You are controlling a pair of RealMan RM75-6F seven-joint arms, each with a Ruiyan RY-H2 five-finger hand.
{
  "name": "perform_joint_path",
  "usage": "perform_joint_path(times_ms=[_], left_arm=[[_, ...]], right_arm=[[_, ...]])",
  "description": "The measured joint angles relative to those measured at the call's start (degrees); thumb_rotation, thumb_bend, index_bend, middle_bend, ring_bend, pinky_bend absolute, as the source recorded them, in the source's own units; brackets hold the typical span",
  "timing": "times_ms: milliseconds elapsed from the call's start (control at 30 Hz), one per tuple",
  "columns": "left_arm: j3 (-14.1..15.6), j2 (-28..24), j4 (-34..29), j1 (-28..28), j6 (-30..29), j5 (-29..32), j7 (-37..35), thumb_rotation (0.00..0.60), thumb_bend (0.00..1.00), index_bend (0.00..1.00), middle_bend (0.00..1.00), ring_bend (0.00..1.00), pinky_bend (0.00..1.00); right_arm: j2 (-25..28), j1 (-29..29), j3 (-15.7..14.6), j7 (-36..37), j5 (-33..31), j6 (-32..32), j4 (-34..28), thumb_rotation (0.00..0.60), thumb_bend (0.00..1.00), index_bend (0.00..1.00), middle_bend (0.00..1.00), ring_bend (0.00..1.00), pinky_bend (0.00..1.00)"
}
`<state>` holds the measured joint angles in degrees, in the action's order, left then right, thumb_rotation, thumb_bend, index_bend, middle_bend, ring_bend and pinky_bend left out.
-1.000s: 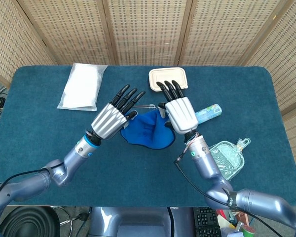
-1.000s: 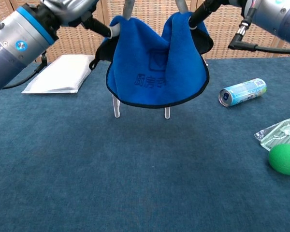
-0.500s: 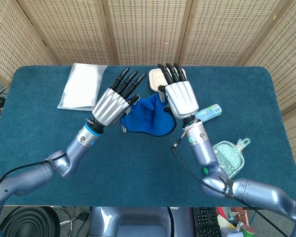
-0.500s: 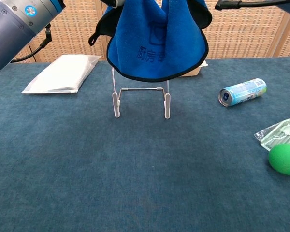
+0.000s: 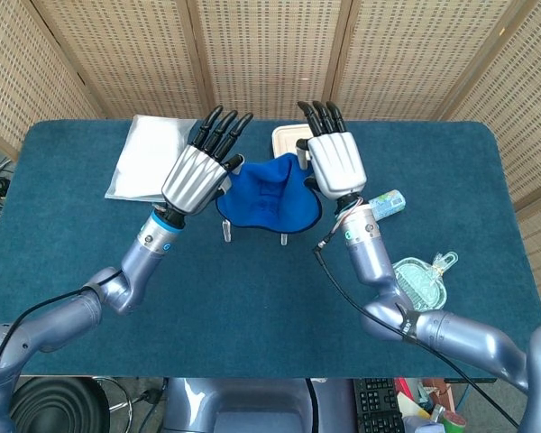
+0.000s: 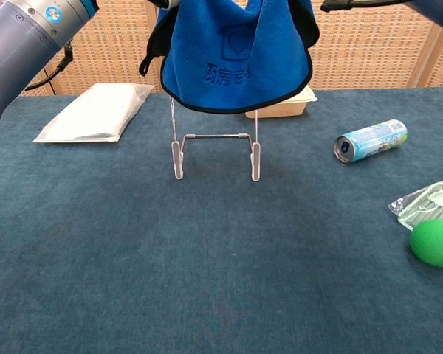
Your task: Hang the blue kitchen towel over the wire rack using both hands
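The blue kitchen towel [image 5: 269, 194] hangs in the air, bunched between my two hands. My left hand [image 5: 198, 171] grips its left corner and my right hand [image 5: 335, 164] grips its right corner, the other fingers stretched forward. In the chest view the towel [image 6: 236, 55] droops in front of the top of the wire rack [image 6: 214, 147], whose legs and lower bar stand bare on the table. The hands are cut off at the top of that view. From above, only the rack's feet [image 5: 225, 233] show below the towel.
A white packet [image 5: 149, 153] lies at the back left and a cream container [image 5: 288, 137] just behind the towel. To the right lie a can [image 6: 369, 140], a pale green dustpan [image 5: 419, 280] and a green ball [image 6: 435, 242].
Both hands have lifted the towel up and back from in front of the rack. The rack's legs and lower bar, covered a second ago, now show beneath the hem.
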<state>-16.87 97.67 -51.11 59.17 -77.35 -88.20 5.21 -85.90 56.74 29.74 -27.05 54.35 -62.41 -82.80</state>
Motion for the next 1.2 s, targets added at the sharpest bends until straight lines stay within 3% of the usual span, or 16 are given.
perform_joint_path(times_ms=[667,1200], left_arm=[[3.62,7.56,17.6,-2.1,2.91,2.04,-14.37,0.6,0.42,0.81,0.0,0.0,0.0],[5.99,12.12,26.95,-3.36,5.68,2.87,-19.46,0.6,0.42,0.81,0.0,0.0,0.0]], right_arm=[[-5.95,-0.41,-4.97,10.07,0.06,4.34,15.56,0.6,0.47,0.72,0.09,0.0,0.0],[-10.07,-0.86,-7.05,15.68,2.06,7.47,23.49,0.6,0.47,0.72,0.09,0.0,0.0]])
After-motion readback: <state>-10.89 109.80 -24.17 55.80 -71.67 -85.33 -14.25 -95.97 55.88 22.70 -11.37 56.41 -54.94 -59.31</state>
